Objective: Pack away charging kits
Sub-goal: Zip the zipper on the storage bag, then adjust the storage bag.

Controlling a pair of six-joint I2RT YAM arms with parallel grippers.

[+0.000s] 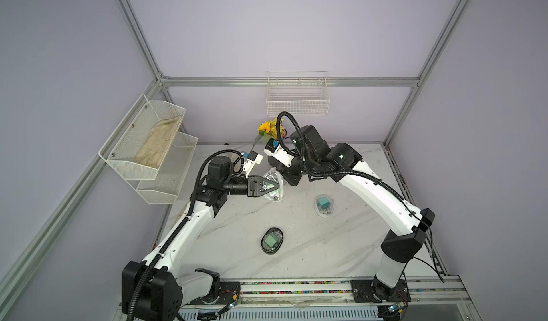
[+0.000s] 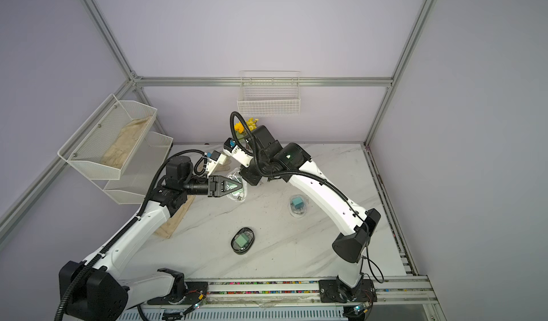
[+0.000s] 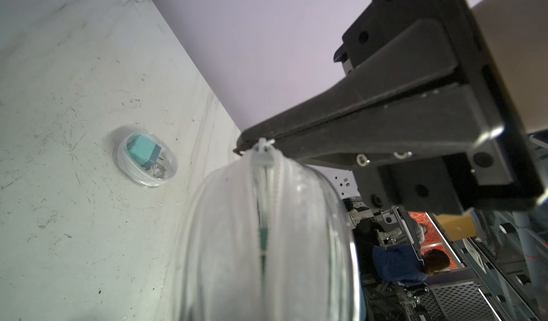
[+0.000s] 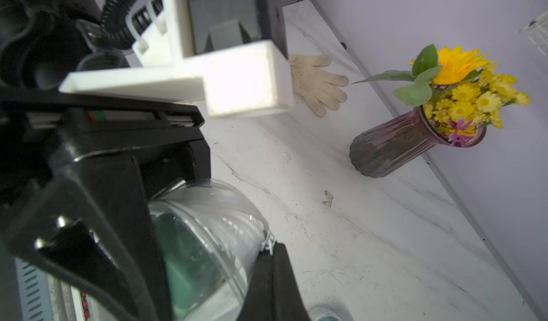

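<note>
Bright even light; soft shadows; near objects blurred in wrist views

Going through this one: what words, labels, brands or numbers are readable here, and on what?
None can be read.
Small white mark on the left arm: too small to read.
Small lit mark on the right arm: too small to read.
Coloured strip on the front rail: blurred, no letters made out.

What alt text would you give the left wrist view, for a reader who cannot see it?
The black right end effector pinches the white zipper pull of a clear case that fills the foreground. Farther off, on the marble table, lies a second clear case holding a teal-blue adapter.
</note>
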